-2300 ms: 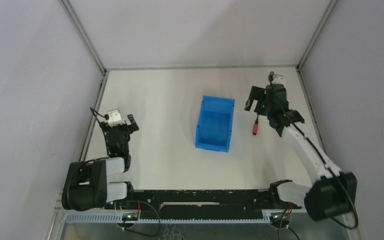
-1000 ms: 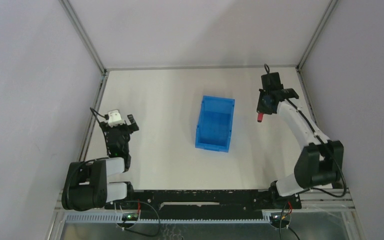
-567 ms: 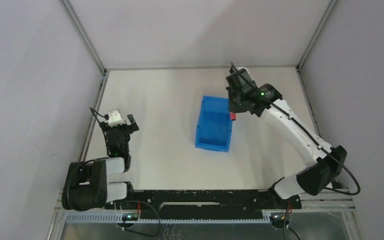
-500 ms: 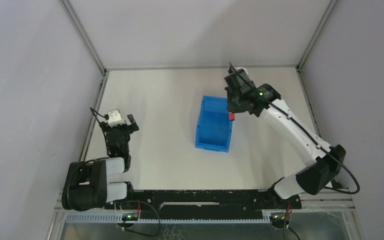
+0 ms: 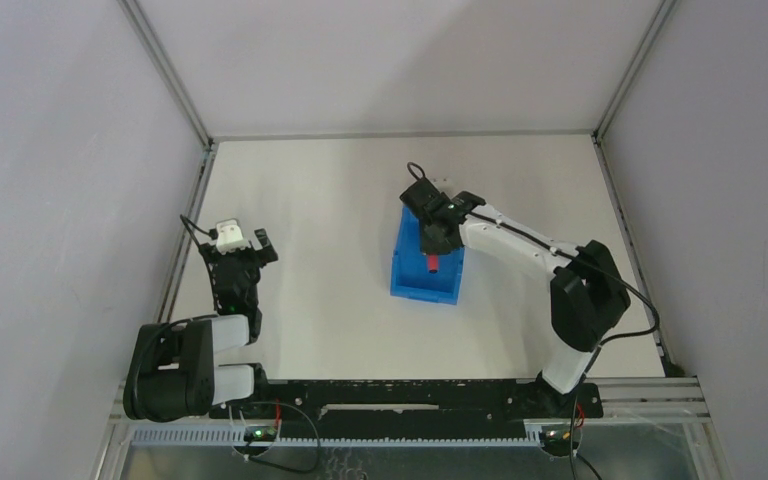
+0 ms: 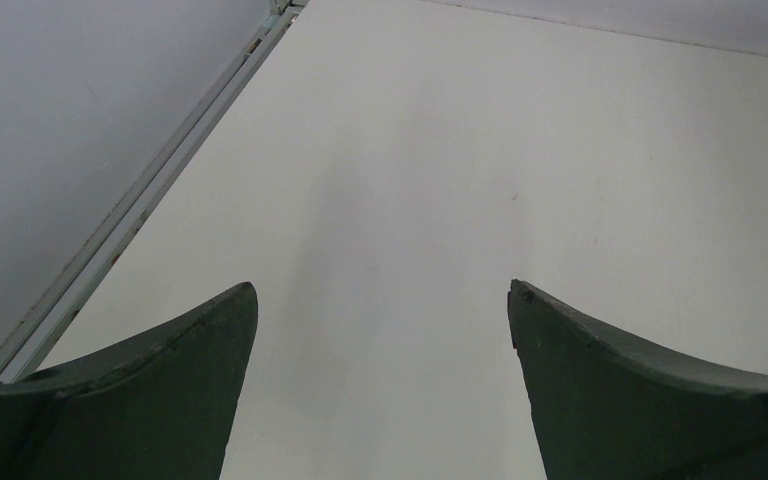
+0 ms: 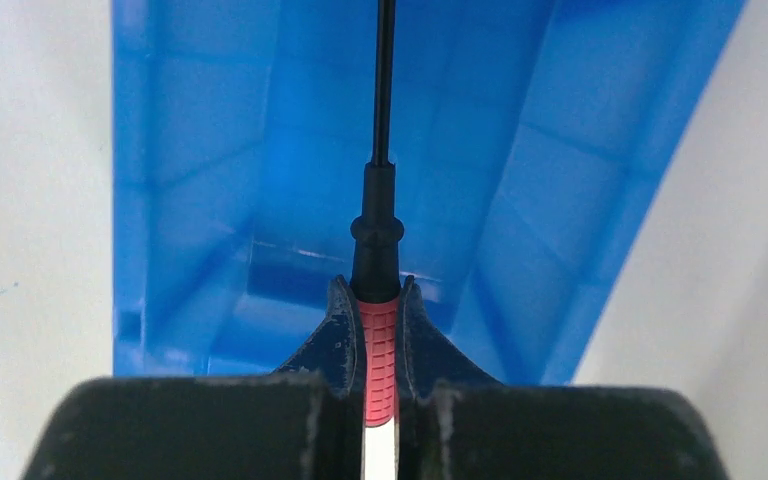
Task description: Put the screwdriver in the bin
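The blue bin (image 5: 410, 277) stands in the middle of the table. My right gripper (image 5: 432, 240) hangs over the bin's inside, shut on the screwdriver (image 5: 432, 263) by its red-pink handle. In the right wrist view the fingers (image 7: 340, 335) clamp the ribbed red handle of the screwdriver (image 7: 378, 350). Its thin dark shaft points away over the floor and walls of the bin (image 7: 190, 180). My left gripper (image 5: 243, 240) rests at the left of the table, far from the bin. In its wrist view that gripper (image 6: 380, 300) stands open over bare table.
White side walls and metal frame rails (image 5: 185, 235) close in the table on the left, back and right. A black rail (image 5: 390, 392) with both arm bases runs along the near edge.
My right arm lifted the screwdriver from the table right of the bin and carried it leftward, from beside the bin's far right corner to over its inside. The left arm stayed still.
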{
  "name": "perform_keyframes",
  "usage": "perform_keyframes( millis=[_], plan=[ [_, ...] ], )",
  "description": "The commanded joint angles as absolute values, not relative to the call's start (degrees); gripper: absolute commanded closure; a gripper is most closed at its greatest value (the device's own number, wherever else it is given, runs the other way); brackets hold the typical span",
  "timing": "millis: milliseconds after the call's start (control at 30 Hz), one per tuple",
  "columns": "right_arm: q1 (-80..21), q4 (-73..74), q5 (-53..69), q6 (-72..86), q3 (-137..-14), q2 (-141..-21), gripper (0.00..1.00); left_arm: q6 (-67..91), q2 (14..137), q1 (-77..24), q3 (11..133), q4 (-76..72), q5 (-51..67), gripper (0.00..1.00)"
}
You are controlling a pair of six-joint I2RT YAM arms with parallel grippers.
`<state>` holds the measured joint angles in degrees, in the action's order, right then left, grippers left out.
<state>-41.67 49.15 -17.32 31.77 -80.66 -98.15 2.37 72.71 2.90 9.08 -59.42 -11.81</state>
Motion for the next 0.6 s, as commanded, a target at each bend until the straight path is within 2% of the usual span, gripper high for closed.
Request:
perform_keyframes(
  millis=[0,333,567],
  plan=[
    [-42.15,40.63,-18.38,35.66,-78.40,-99.46,0.95,1.23,72.20,2.67,10.94,-61.08,-11.95,0.00],
    [-42.10,36.93,-20.07,37.38,-77.28,-107.22,0.79,1.23,72.29,2.72,10.90,-61.08,-11.95,0.00],
    [-41.70,36.57,-19.98,37.80,-76.65,-108.31,0.68,1.23,72.25,2.72,10.90,-61.08,-11.93,0.00]
  ],
)
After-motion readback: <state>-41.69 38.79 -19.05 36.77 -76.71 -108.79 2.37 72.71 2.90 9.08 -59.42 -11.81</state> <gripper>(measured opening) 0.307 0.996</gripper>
